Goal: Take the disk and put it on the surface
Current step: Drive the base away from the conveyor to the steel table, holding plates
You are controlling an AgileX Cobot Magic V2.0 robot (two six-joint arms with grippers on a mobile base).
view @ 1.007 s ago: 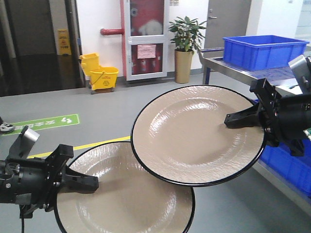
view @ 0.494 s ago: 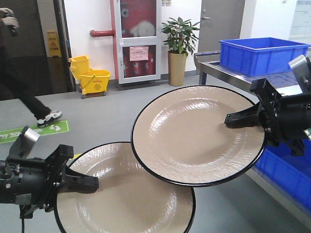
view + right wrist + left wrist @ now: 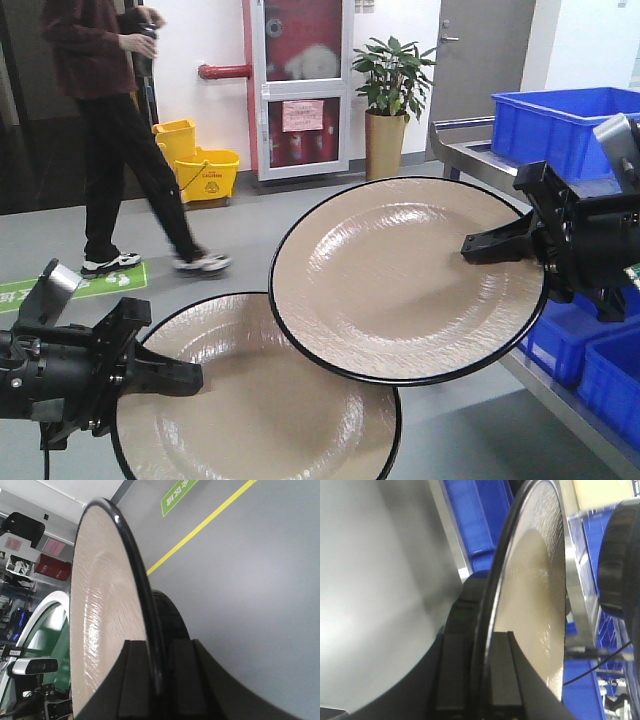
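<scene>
Front view: two tan disks with black rims are both held off the grey floor. The upper disk is the reference. It tilts toward the camera, with the right gripper clamped on its right rim and one black finger lying on the face. The lower disk sits below and left of the upper disk, and its far edge is tucked under the upper disk's lower-left rim; I cannot tell whether they touch. The left gripper is closed on the lower disk's left rim. Beyond the upper disk, to its upper left, a person walks past a yellow mop bucket. A potted plant stands straight behind the upper disk. A blue bin rests on a metal shelf to its upper right. Left wrist view: the lower disk is seen edge-on. The left gripper pinches its rim, one dark finger on the back and one on the face. Right wrist view: the upper disk is edge-on, glossy face to the left. The right gripper is shut on its rim, one pad on either side. A yellow floor line runs on the grey floor behind the upper disk's back side.
</scene>
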